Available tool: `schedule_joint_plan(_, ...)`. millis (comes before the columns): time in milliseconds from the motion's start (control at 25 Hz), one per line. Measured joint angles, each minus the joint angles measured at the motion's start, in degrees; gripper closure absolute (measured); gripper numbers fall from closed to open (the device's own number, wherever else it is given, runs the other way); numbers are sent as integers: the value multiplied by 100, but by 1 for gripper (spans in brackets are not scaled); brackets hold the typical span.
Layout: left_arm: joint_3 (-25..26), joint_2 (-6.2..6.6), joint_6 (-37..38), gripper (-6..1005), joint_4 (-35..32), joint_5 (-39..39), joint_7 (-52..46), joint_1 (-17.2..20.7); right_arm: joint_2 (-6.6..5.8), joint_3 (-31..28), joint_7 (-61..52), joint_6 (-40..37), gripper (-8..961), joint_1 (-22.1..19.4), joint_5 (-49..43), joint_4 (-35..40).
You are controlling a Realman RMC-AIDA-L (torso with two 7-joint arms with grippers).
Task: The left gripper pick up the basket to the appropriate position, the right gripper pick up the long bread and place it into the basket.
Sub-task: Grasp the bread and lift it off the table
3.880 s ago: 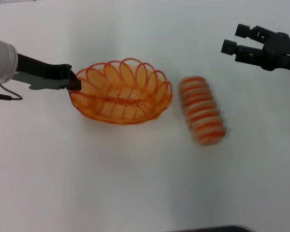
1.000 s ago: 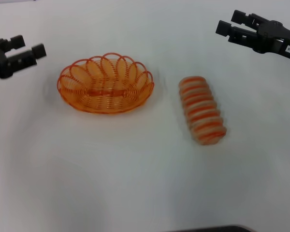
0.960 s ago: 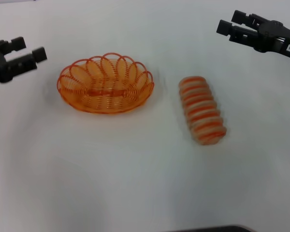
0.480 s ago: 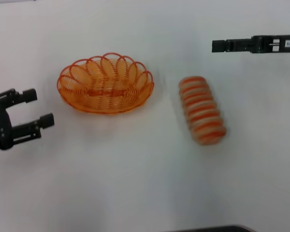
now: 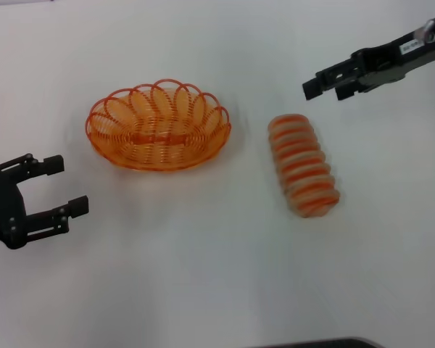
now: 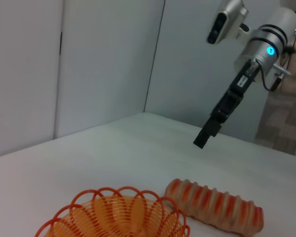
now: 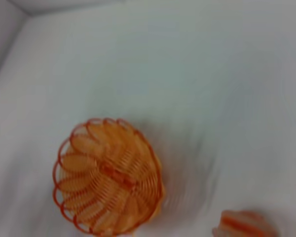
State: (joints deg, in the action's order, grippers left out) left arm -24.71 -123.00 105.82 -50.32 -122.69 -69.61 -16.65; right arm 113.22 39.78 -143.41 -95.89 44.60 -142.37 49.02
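while the basket (image 5: 159, 127) sits empty on the tabletop (image 5: 203, 275), the long bread (image 5: 303, 164) lies just beside it, untouched. left pincer (image 5: 60, 187) now higher than half a second ago, fingers spread, clear of the rim. right pincer (image 5: 323, 84) has tilted down above the loaf's far end, grip unreadable; only the left wrist view shows its blue light.

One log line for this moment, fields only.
left gripper: open, clear of basket | right gripper: above long bread, not touching | bread: on table, outside basket

The basket (image 5: 158, 127) sits left of the long bread (image 5: 303, 165), apart, both on the table (image 5: 203, 275).
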Motion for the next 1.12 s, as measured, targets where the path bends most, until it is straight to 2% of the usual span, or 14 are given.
schedule_joint_plan(200, -5, 0, -6, 206, 7, -37, 139, -5, 136, 54, -537, -278, 8, 536, -996, 12)
schedule_joint_plan(440, -2, -10, -27, 207, 78, -55, 334, 48, 234, 354, -993, -654, 8, 857, -1802, 120)
schedule_joint_plan(640, -6, -32, -52, 209, 126, -61, 460, 72, 323, 479, -1076, -779, 8, 1049, -2011, 140)
schedule_joint_plan(880, -8, -45, -120, 210, 205, -63, 524, 74, 445, 1152, -1485, -528, 8, 1146, -2022, 27)
schedule_joint_plan(1120, -9, -60, -144, 211, 222, -63, 579, 74, 513, 1692, -1838, -221, 8, 1216, -2033, -233)
